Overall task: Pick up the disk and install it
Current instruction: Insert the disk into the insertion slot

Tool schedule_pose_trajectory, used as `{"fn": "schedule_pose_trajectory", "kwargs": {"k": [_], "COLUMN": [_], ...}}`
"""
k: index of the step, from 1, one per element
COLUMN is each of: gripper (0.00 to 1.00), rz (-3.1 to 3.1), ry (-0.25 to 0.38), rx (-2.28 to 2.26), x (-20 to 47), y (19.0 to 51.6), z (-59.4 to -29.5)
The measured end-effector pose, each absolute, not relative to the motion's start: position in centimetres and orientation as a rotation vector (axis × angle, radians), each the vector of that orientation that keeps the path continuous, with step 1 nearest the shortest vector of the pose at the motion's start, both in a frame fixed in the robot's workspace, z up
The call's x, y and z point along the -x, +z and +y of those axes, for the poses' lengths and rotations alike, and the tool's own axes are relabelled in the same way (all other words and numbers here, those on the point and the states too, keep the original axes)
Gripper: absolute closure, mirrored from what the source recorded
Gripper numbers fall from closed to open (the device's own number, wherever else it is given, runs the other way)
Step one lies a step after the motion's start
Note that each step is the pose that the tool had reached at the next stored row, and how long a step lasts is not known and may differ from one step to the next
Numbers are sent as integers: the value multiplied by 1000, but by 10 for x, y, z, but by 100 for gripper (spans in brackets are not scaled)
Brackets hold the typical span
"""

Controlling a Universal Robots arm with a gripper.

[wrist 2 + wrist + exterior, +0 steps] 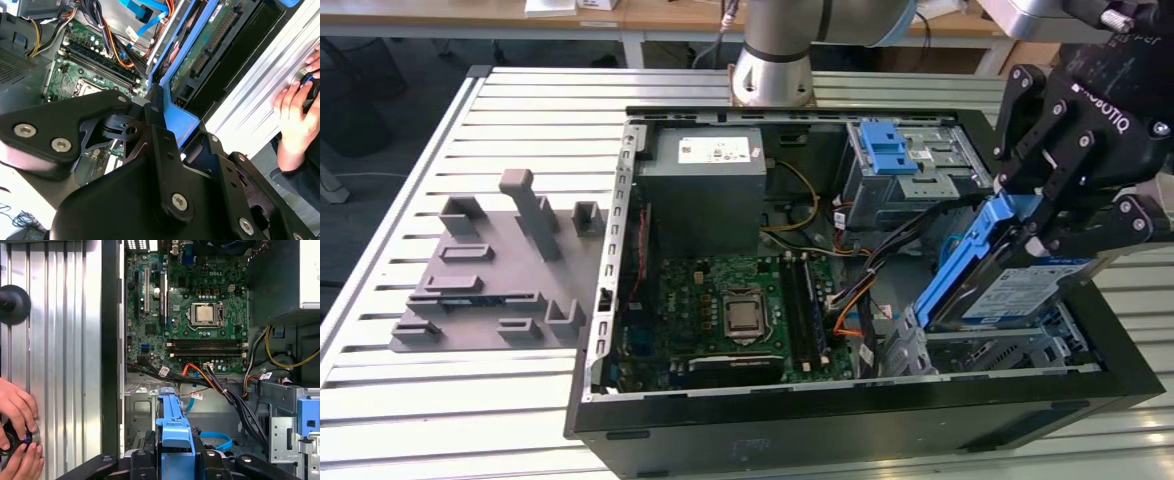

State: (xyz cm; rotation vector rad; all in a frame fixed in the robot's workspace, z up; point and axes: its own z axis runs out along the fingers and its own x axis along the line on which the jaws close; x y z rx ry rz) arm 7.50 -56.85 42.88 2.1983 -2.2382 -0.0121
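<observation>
My gripper [1034, 225] is shut on the disk [1011, 290], a silver drive with a white-and-blue label in a blue plastic carrier. The disk hangs steeply tilted, its lower end just above the metal drive bay [1001, 352] in the near corner of the open computer case [854, 425] at the exterior view's right. In the second wrist view the disk [200, 47] shows its green circuit underside, with the black fingers [156, 107] clamped on the carrier's end. The first wrist view shows the carrier's blue edge [172, 425] between the gripper [175, 460] jaws, over the bay.
Inside the case lie the motherboard [734, 310], a grey power supply box [707, 170], cable bundles [854, 300] and an upper bay with a blue latch [887, 150]. A grey fixture plate [494, 270] lies at the exterior view's left. A person's hands [17, 425] rest on the slatted table beside the case.
</observation>
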Motion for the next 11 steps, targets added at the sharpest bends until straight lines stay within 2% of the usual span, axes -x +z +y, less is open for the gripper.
{"fn": "schedule_pose_trajectory", "kwargs": {"k": [11], "gripper": [64], "rz": [-2238], "ry": [-13], "rx": [-2198], "x": [-75], "y": [417], "z": [-569]}}
